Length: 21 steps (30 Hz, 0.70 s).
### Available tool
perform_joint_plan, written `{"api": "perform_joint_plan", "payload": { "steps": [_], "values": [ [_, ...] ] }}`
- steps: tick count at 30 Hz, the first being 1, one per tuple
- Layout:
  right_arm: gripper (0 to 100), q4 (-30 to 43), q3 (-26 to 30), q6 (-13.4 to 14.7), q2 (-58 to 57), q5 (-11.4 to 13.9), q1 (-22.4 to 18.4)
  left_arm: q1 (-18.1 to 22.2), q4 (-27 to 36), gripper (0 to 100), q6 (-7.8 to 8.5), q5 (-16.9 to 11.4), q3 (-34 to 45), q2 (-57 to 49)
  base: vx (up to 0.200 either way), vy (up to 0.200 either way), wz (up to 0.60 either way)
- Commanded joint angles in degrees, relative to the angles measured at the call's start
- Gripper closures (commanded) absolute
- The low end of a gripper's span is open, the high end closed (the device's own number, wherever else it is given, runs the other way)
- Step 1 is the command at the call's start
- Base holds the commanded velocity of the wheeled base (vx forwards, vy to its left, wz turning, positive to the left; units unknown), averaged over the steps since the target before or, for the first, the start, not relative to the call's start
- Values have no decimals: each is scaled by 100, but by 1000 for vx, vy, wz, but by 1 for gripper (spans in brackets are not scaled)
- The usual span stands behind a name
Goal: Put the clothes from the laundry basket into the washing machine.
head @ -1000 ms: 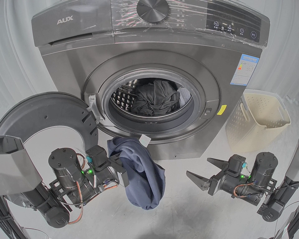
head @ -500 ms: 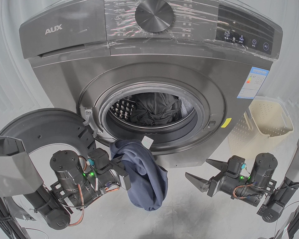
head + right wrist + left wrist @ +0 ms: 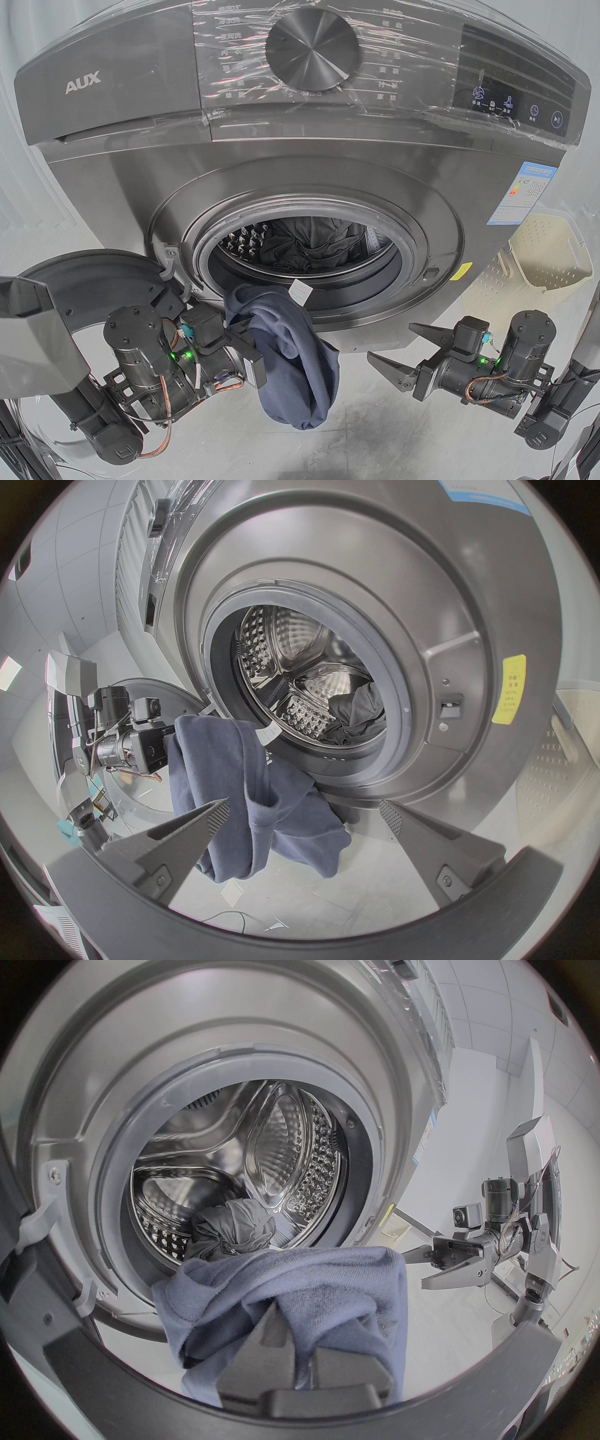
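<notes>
Head view: grips blue garment (image 3: 294, 362) in left gripper (image 3: 249, 337) at washing machine (image 3: 375, 175) opening's lower rim, holds right gripper (image 3: 390, 342) spread wide.

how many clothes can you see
2: a navy garment hanging from the left gripper just outside the drum, a black garment inside it; more may be hidden.

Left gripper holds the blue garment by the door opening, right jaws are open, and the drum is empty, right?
The drum is not empty: a dark garment lies inside it, as the left wrist view shows. Otherwise correct: the left gripper holds the blue garment by the door opening, and the right gripper has its jaws open.
</notes>
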Motion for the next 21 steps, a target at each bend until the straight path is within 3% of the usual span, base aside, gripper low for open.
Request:
{"api": "perform_joint_plan", "payload": {
  "steps": [1, 12, 21],
  "values": [
    [0, -4, -14, 1, -12, 1, 23, -12, -17, 100, -4, 0, -2, 21, 0, 0, 0],
    [0, -4, 30, 10, -47, -7, 129, -47, -17, 100, -12, 9, -10, 12, 0, 0, 0],
    [0, -4, 12, 1, -346, -86, 375, -504, 1, 100, -92, 18, -344, 170, 0, 0, 0]
  ]
}}
